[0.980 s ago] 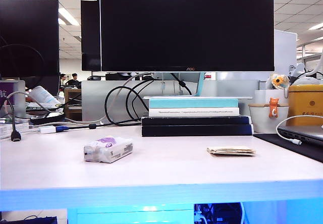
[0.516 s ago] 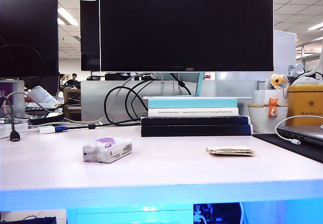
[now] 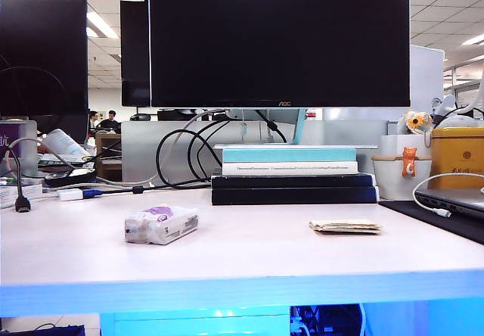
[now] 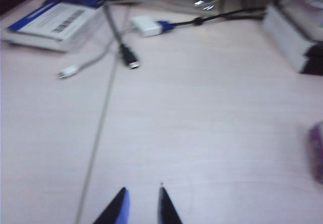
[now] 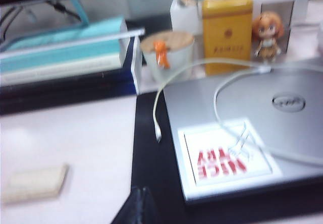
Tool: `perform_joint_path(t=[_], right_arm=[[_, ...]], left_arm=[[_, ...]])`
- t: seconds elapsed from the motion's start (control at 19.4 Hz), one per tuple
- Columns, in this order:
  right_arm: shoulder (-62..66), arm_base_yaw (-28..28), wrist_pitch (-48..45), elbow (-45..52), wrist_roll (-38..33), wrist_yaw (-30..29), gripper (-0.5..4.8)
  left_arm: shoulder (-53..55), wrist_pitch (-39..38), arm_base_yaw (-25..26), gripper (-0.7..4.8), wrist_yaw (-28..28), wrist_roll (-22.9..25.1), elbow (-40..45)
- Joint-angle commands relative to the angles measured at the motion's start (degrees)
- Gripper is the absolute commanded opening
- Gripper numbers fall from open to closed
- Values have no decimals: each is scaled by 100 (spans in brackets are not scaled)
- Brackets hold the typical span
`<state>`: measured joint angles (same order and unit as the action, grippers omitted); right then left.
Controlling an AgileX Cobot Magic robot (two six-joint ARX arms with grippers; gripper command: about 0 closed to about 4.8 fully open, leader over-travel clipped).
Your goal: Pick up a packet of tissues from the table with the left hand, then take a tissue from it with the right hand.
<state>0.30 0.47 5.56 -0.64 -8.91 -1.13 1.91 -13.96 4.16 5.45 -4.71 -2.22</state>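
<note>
The left hand (image 4: 141,204) hovers over bare table (image 3: 249,249), fingertips slightly parted, holding nothing. On the desk the packet of tissues (image 3: 161,224) lies at about 9 o'clock from the tissue (image 3: 345,226), well apart. The right hand (image 5: 137,204) is closed, empty, over the black mat's (image 5: 151,168) edge

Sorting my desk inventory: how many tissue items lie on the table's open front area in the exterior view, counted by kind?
White plastic tissue packet with purple label: 1
Flat folded beige tissue: 1
Total: 2
</note>
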Motion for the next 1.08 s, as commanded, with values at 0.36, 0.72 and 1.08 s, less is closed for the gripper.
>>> perform_joint_path(t=[0.36,0.72,1.08], right_arm=[[0,0,146,33,-22,-9,-1],[0,4,146,33,-22,-9,-1],[0,31,146,33,-22,-9,-1]], left_arm=[[-184,81,-2,92,588,205,55],[-184,164,7,91,354,-409,48],[-184,133,9,91,358,-409,55]])
